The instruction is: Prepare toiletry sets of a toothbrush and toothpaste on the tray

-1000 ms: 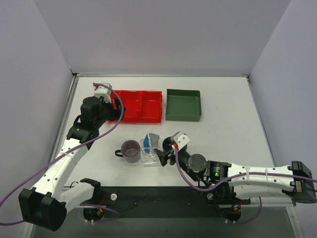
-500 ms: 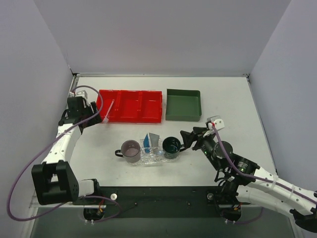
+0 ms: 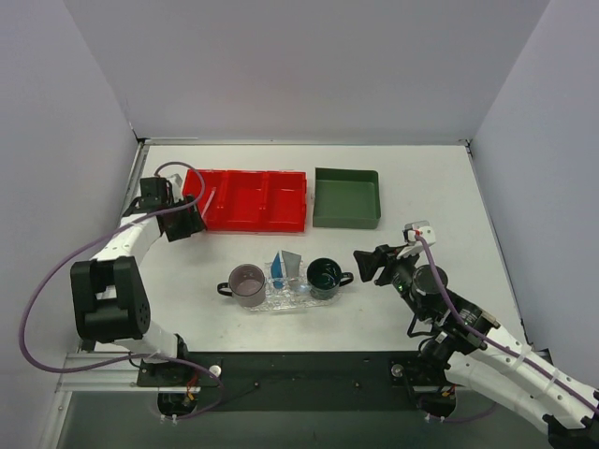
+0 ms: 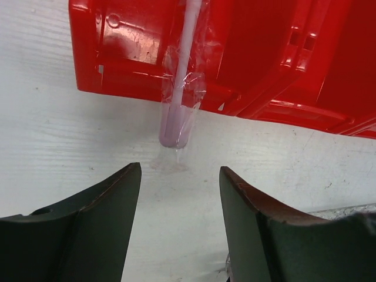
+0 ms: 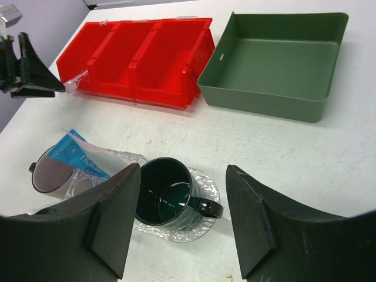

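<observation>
Fetching looks to be the step in hand. My left gripper (image 4: pixel 180 176) hovers at the worktop's far-left corner, jaws apart and empty, lined up on a wrapped pale stick (image 4: pixel 176 111). The stick leans out over the wall of the red bin (image 3: pixel 253 198), its tip on the tabletop. I cannot tell whether it is the toothpaste, as no orange cap shows. A blue-and-white packet stands on the tray (image 3: pixel 281 301), midway along the near edge, between a grey cup (image 3: pixel 247 283) and a dark green cup (image 3: pixel 324 276). My right gripper (image 3: pixel 359 265), jaws apart and empty, sits just beside the green cup. Next, I judge, the left must drop, straddle the tip and close without nudging it back into the bin.
</observation>
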